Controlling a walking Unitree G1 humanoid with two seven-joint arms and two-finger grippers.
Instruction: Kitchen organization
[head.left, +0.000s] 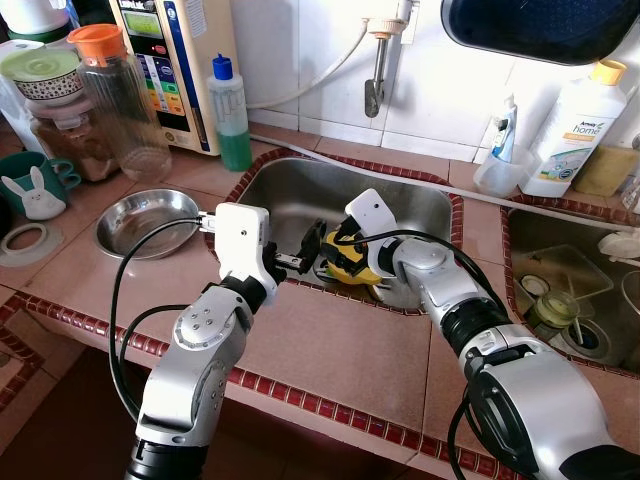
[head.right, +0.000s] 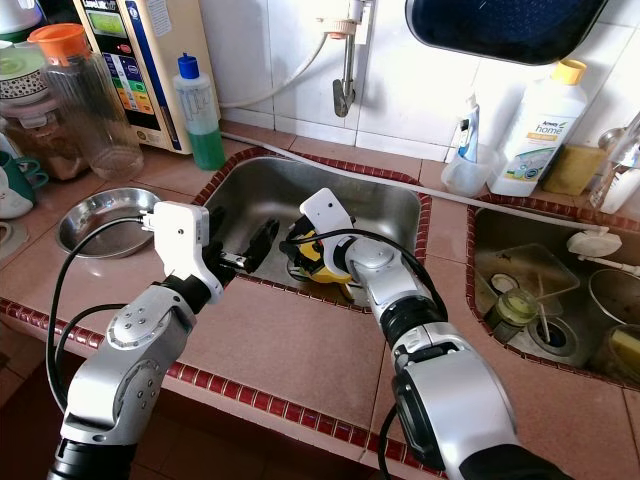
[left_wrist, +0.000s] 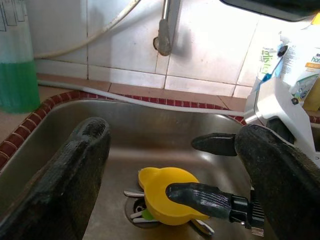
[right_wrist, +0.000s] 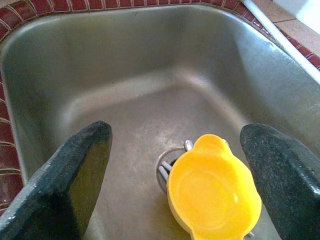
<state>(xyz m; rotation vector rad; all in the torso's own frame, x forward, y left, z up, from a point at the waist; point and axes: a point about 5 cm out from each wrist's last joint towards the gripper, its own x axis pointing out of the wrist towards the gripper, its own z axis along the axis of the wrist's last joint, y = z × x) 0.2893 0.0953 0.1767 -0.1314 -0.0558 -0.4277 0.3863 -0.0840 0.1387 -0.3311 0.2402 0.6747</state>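
Observation:
A yellow plastic bowl (head.left: 352, 270) lies in the steel sink (head.left: 290, 200), over the drain. Some metal utensils (right_wrist: 162, 172) poke out from under it. My right gripper (head.left: 340, 255) hangs open just above the bowl (right_wrist: 212, 195), its fingers (right_wrist: 85, 165) spread wide on either side and holding nothing. My left gripper (head.left: 312, 243) is open at the sink's near-left edge and points toward the bowl (left_wrist: 167, 195), a little short of it. Its fingers (left_wrist: 80, 175) are apart and empty.
An empty steel dish (head.left: 150, 220) sits on the tiled counter left of the sink. A green soap bottle (head.left: 230, 115) and a clear jar (head.left: 120, 100) stand behind it. The tap (head.left: 375, 70) hangs above the sink. A second basin (head.left: 570, 280) holds dishes.

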